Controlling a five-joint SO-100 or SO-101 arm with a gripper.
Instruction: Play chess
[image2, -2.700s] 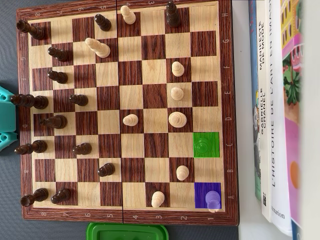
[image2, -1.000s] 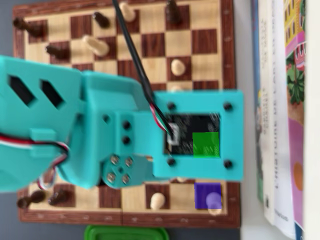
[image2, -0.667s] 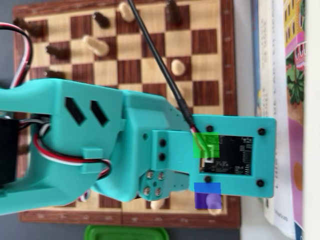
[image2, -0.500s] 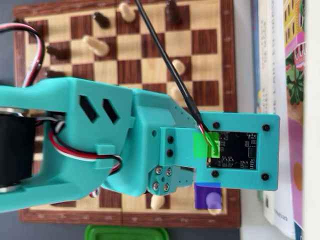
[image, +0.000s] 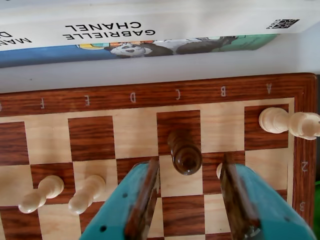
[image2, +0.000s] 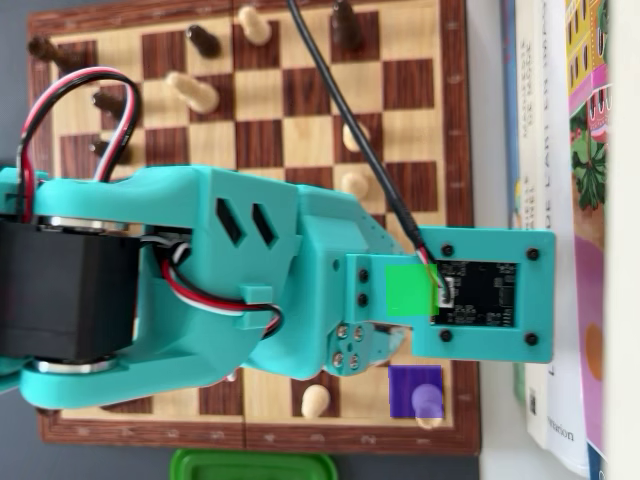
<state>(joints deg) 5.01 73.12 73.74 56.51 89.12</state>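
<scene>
Arm shift: since half a second back my teal arm (image2: 200, 285) has slid a little further over the chessboard (image2: 425, 120) in the overhead view; more of the black motor shows at the left, and the red, white and black wires now loop further right over the left squares.
Camera plate: the plate with the bare circuit board (image2: 480, 293) sits in nearly the same spot, hanging over the right edge of the chessboard toward the books (image2: 560, 200).
Chessboard: in the wrist view its far border carries the letters F to A, with the far row of squares just near of it.
Books: one lies flat just beyond the chessboard's far edge in the wrist view, spine reading GABRIELLE CHANEL (image: 110, 31).
Green lid: a green plastic edge (image2: 255, 465) lies at the bottom of the overhead view, just off the chessboard; I cannot tell what it belongs to or holds.
My pincer (image: 187, 180): part open, holding nothing, one finger (image: 142, 197) left and one right of the dark pawn.
Dark pawn (image: 184, 152): stands on the dark C square in the far row, just beyond my fingertips and between their lines.
Light piece at A (image: 290, 122): stands upright on the far right corner square.
Light pawns (image: 65, 192): two stand to the left in the wrist view.
</scene>
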